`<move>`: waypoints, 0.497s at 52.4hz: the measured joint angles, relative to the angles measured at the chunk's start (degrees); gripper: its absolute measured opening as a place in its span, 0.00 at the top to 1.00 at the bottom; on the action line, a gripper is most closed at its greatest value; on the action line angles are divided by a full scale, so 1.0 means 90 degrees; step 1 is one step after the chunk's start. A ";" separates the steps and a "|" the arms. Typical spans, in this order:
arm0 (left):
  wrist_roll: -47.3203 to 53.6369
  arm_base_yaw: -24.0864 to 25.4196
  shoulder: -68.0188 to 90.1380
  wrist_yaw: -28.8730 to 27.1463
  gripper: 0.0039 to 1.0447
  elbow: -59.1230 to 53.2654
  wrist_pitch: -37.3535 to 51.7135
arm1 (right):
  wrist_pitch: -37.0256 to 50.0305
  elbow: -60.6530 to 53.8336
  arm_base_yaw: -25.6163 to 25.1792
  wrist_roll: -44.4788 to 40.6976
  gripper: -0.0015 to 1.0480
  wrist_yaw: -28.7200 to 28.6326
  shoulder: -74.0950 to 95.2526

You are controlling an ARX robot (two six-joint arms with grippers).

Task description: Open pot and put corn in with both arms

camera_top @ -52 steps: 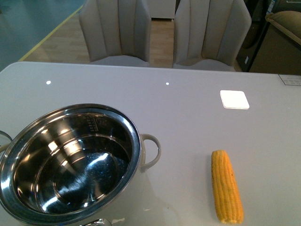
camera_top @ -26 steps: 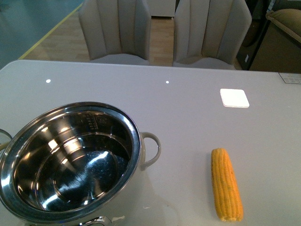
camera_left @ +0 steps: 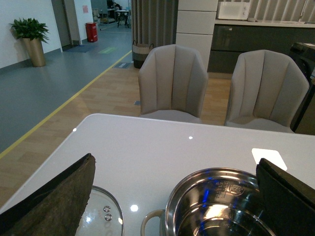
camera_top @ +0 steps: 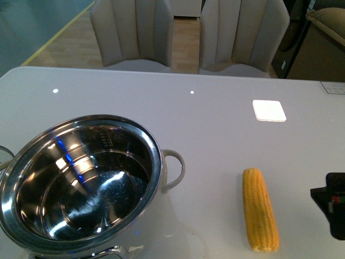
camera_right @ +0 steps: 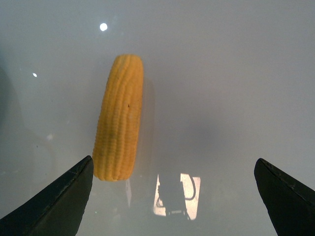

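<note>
While the left arm point(camera_left: 54, 201) hung above the open pot point(camera_top: 124, 145), jaws spread wide, the right arm point(camera_top: 331, 208) hovered beside the corn point(camera_top: 260, 209) lying on the table point(camera_top: 215, 135), jaws likewise spread. A second earlier it was outside the front view.

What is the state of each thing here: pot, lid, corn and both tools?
pot: open, empty, upright on the table.
lid: off, on the table beside the pot.
corn: lying on the table, not held.
left tool: open, empty.
right tool: open, empty, near the corn.
</note>
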 joint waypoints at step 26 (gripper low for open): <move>0.0000 0.0000 0.0000 0.0000 0.06 0.0000 -0.0002 | 0.0010 0.0002 0.0032 0.0017 0.08 0.0000 0.0192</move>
